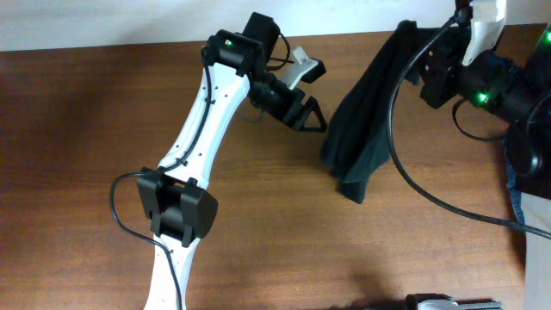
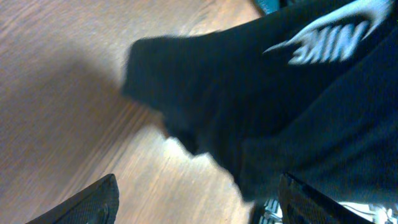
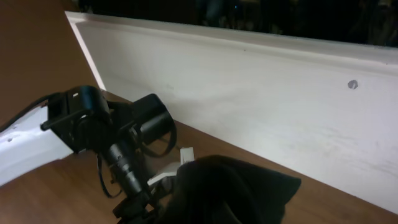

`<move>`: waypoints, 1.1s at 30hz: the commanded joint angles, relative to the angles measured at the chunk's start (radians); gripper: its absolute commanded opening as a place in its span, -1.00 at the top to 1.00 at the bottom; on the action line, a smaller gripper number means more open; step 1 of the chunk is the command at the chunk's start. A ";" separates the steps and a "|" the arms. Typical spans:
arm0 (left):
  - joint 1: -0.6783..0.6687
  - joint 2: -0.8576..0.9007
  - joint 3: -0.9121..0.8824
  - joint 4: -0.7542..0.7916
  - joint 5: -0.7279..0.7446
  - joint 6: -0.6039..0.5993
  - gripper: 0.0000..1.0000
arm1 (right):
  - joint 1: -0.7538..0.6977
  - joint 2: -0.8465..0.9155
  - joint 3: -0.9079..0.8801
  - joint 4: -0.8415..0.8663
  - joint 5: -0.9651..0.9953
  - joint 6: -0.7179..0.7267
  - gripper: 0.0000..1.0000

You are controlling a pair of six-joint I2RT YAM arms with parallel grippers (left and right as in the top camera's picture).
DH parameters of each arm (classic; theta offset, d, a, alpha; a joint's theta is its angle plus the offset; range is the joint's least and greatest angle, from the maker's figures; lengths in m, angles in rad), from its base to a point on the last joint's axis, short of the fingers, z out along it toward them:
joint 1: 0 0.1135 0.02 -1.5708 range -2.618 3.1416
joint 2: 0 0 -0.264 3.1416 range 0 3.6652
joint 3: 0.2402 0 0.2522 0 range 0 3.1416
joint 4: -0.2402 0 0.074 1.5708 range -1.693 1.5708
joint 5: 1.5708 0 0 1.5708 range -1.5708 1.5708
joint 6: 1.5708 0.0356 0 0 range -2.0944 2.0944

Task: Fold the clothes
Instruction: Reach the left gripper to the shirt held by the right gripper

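Note:
The clothes, a black T-shirt (image 1: 366, 120), hang bunched from the far right of the table, with the lower end hanging free above the wood. My right gripper (image 1: 422, 62) is shut on the shirt's upper part and holds it up. In the right wrist view the shirt (image 3: 233, 190) covers the fingers. My left gripper (image 1: 315, 118) is open just left of the hanging shirt, touching nothing. The left wrist view shows its two fingertips (image 2: 87, 204) wide apart over bare wood. The shirt (image 2: 249, 106) with its white logo (image 2: 329, 38) is right in front of them.
A blue denim garment (image 1: 515, 202) lies at the right table edge under the right arm (image 1: 508, 95). A white wall board (image 3: 249, 81) runs along the table's far side. The left arm (image 1: 198, 146) stretches diagonally across the wooden table (image 1: 77, 155).

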 commanded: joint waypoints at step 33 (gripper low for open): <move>-0.063 0.013 -0.170 0.100 0.420 0.101 0.31 | -0.004 -0.011 0.016 0.017 -0.025 0.002 0.92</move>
